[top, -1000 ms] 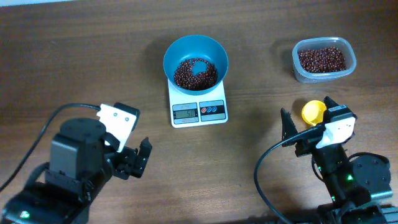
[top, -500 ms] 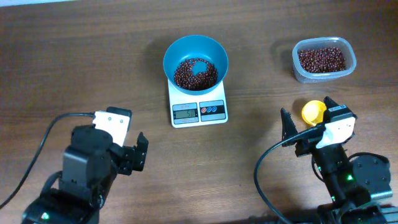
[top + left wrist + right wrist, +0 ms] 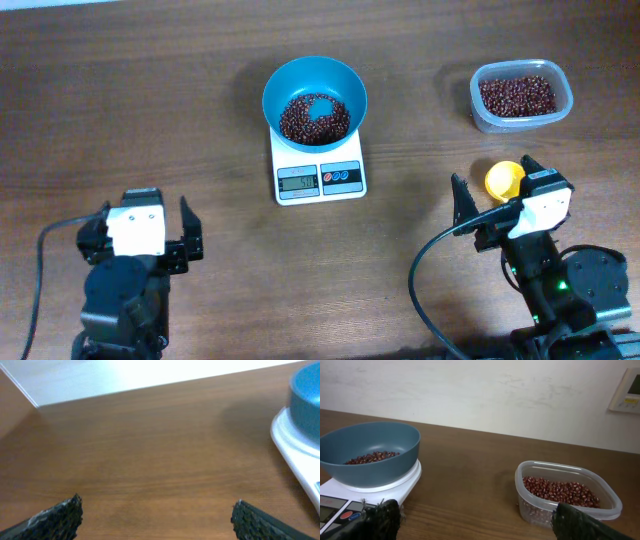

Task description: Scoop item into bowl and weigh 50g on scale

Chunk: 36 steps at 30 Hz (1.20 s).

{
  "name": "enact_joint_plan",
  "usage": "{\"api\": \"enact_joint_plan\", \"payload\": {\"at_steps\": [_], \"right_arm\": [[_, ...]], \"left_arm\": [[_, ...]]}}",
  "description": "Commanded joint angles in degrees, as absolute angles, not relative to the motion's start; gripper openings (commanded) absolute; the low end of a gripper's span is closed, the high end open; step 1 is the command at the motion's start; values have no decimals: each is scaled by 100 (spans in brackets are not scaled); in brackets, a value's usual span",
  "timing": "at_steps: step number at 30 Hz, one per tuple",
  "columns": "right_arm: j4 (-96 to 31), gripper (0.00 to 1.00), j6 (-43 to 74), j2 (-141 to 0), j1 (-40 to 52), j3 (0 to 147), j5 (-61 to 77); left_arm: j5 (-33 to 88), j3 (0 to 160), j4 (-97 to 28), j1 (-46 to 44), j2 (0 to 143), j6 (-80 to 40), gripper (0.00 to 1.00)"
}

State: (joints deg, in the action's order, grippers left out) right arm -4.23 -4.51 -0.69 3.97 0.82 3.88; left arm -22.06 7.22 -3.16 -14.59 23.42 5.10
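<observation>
The teal bowl (image 3: 315,92) stands on the white scale (image 3: 320,178) at the table's middle back, with a layer of reddish-brown beans (image 3: 313,120) in it. My left gripper (image 3: 141,211) is open at the front left, far from the scale, with nothing between its fingers. In the left wrist view the left gripper (image 3: 156,510) sits over bare wood, and the scale (image 3: 300,455) and bowl (image 3: 306,390) are at the right edge. My right gripper (image 3: 492,172) is open at the front right. From the right wrist its tips (image 3: 475,510) frame bare table and part of the bean tub.
A clear tub (image 3: 520,97) of beans stands at the back right, also seen from the right wrist (image 3: 567,505). A yellow scoop (image 3: 503,178) lies on the table between the right gripper's fingers as seen from above. Black cables trail from both arms at the front.
My left arm has swung left and come down a little, turning to face straight away from the front edge. The right arm, bowl, scale and tub have not moved.
</observation>
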Motion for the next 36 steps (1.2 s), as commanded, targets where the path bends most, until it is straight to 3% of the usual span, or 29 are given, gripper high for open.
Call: {"api": "enact_joint_plan", "payload": {"at_steps": [1,17,28,36], "right_arm": [[-427,99,-425,-21,449,32,336],[-427,99,-425,-21,449,32,336],[-427,99,-425,-21,449,32,336],[-427,99,-425,-21,449,32,336]], "left_arm": [[-1776,320,-86,-1096,1955,609,99],[-893,47,744,-655,1297,266,99],[-871,47,-32,-642,657,213,99],[-121,47,-464,150,95,-67,99]]}}
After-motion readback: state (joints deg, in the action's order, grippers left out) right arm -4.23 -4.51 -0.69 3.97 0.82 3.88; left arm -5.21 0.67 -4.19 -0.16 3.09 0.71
